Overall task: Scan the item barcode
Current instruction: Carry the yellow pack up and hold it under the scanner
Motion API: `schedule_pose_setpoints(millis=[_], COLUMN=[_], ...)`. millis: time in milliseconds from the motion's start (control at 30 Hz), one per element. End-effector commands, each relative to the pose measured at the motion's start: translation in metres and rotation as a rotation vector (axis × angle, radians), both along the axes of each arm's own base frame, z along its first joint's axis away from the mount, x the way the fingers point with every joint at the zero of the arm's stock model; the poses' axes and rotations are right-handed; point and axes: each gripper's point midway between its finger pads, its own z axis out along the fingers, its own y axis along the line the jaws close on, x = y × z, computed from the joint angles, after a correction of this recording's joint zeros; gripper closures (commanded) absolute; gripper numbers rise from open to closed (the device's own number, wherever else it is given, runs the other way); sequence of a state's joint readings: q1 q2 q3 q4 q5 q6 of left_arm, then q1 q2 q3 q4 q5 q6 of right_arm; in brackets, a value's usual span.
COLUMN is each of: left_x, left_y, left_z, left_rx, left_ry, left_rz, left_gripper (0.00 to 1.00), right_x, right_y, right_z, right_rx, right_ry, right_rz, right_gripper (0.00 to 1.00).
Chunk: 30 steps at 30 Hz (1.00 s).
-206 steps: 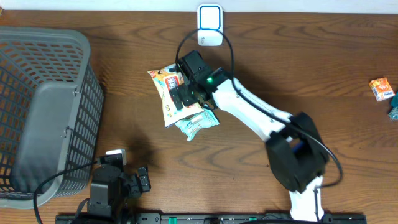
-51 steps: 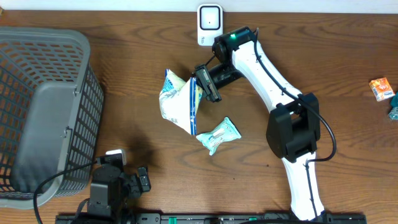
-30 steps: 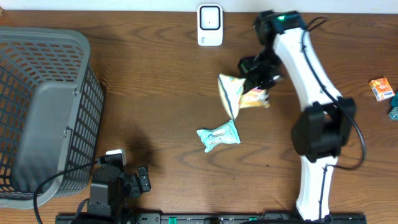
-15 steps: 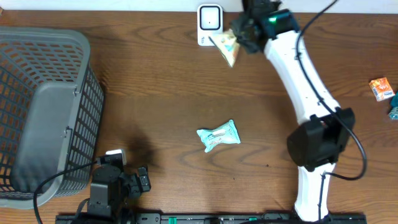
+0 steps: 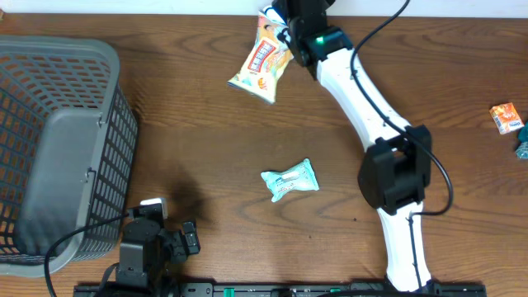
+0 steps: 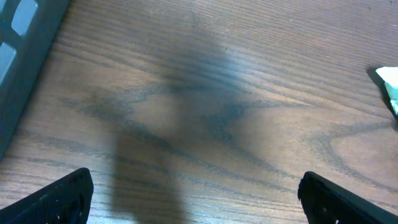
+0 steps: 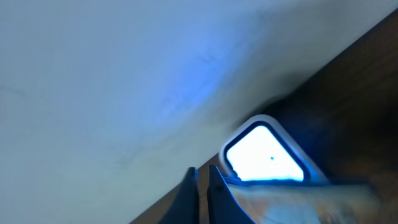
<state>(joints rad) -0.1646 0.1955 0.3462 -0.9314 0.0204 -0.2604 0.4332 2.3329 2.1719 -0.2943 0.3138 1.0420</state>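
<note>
An orange and white snack bag (image 5: 262, 59) hangs tilted at the table's back edge, and my right gripper (image 5: 286, 26) is shut on its top corner. In the right wrist view the fingers (image 7: 219, 186) are pressed together, with the bag's blurred edge (image 7: 298, 202) beside them. Just beyond them is the white scanner (image 7: 264, 152), its window glowing bright blue-white. From overhead the arm and the bag almost hide the scanner. My left gripper (image 5: 153, 246) rests at the front left, wide open (image 6: 202, 199) over bare wood.
A grey mesh basket (image 5: 58, 148) fills the left side; its wall (image 6: 25, 37) shows in the left wrist view. A small teal-white packet (image 5: 290, 180) lies mid-table, its tip (image 6: 388, 84) at the left wrist view's right edge. An orange box (image 5: 506, 117) sits far right.
My right arm has carried the snack bag from the middle of the table up to the scanner at the back edge and swung it left. The left arm has not moved.
</note>
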Motion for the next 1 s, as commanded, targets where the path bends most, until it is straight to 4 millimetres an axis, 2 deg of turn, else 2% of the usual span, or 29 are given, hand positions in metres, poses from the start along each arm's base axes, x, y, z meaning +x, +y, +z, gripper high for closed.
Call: schedule_pose_setpoints(millis=[0, 67, 133, 200, 300, 333, 367, 467, 533, 667, 833, 967], left_x=[0.000, 0.000, 0.000, 0.000, 0.000, 0.000, 0.000, 0.000, 0.000, 0.000, 0.000, 0.000], left_y=[0.001, 0.001, 0.001, 0.001, 0.001, 0.001, 0.001, 0.001, 0.001, 0.001, 0.001, 0.001], left_z=[0.002, 0.002, 0.002, 0.002, 0.002, 0.002, 0.002, 0.002, 0.002, 0.002, 0.002, 0.002], left_rx=[0.011, 0.011, 0.011, 0.011, 0.011, 0.011, 0.011, 0.011, 0.011, 0.011, 0.011, 0.011], left_ry=[-0.005, -0.005, -0.005, -0.005, -0.005, -0.005, -0.005, -0.005, -0.005, -0.005, -0.005, -0.005], left_rz=[-0.002, -0.002, -0.002, -0.002, -0.002, -0.002, -0.002, -0.002, -0.002, -0.002, -0.002, -0.002], left_gripper=[0.02, 0.02, 0.02, 0.02, 0.02, 0.02, 0.02, 0.02, 0.02, 0.02, 0.02, 0.02], right_x=[0.000, -0.009, -0.020, -0.031, -0.052, -0.064, -0.071, -0.089, -0.093, -0.091, -0.085, -0.090], right_y=[0.003, 0.014, 0.027, 0.043, 0.074, 0.090, 0.096, 0.100, 0.104, 0.108, 0.097, 0.093], right_z=[-0.025, -0.030, -0.033, -0.035, -0.037, -0.041, -0.044, -0.055, -0.060, -0.072, -0.091, -0.100], right_rx=[-0.091, -0.097, -0.109, -0.123, -0.144, -0.155, -0.154, -0.153, -0.153, -0.127, -0.106, -0.080], right_ry=[0.032, 0.069, 0.098, 0.121, 0.144, 0.157, 0.171, 0.209, 0.208, 0.209, 0.238, 0.283], right_rz=[-0.002, 0.035, 0.066, 0.095, 0.151, 0.170, 0.161, 0.082, 0.051, 0.018, -0.035, -0.054], right_gripper=[0.97, 0.90, 0.74, 0.62, 0.55, 0.51, 0.50, 0.47, 0.44, 0.35, 0.19, 0.18])
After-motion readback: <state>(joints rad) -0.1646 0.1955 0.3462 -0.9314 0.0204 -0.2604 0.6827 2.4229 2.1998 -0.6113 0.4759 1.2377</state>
